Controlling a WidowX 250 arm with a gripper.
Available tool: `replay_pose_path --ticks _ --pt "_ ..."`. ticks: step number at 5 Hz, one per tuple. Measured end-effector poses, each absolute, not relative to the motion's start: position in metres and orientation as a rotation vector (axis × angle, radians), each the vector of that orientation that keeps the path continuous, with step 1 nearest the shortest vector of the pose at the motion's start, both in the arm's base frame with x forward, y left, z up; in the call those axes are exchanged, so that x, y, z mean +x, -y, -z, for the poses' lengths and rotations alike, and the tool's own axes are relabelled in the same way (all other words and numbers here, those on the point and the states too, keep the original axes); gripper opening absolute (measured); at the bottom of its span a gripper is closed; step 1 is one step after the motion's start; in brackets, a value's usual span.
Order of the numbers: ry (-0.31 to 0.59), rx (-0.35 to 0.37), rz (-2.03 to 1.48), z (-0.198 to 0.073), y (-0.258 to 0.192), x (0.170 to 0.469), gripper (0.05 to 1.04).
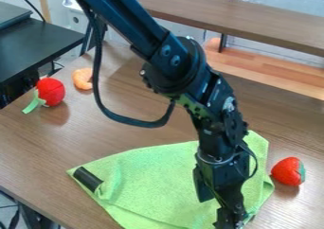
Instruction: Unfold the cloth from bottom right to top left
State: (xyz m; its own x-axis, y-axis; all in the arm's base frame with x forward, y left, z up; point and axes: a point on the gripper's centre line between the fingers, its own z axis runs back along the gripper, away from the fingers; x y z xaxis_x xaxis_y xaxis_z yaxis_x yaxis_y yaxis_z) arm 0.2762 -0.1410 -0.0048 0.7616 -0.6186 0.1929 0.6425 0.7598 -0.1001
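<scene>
Cloth point(158, 176) cut off below, partly behind arm point(216, 124).

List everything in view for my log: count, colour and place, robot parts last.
cloth: one, green, table's near side
short bar: one, black, cloth's left corner
strawberry-like toy: one, red and green, right of cloth
round toy: one, red and green, far left
curved piece: one, orange, beside round toy
table: one, brown, beneath these
side table: one, black, upper left
wooden boards: two, brown and orange-brown, behind
arm: one, black, from top edge
gripper: one, black, over cloth's lower right
</scene>
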Motion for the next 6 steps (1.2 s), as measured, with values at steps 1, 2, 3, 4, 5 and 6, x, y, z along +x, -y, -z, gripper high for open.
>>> replay_pose_path --ticks 1,2,3,4,5,6 --pt "0.15 -0.167 0.692 0.005 0.142 0.275 0.999" --pt "0.151 -0.175 0.705 0.005 0.146 0.274 0.999" --pt "0.156 -0.177 0.711 0.004 0.15 0.274 0.999" --pt "0.171 -0.16 0.716 0.006 0.156 0.278 0.999" --pt "0.173 -0.132 0.716 0.012 0.16 0.28 0.976" --pt "0.17 -0.111 0.71 0.018 0.16 0.28 0.86"
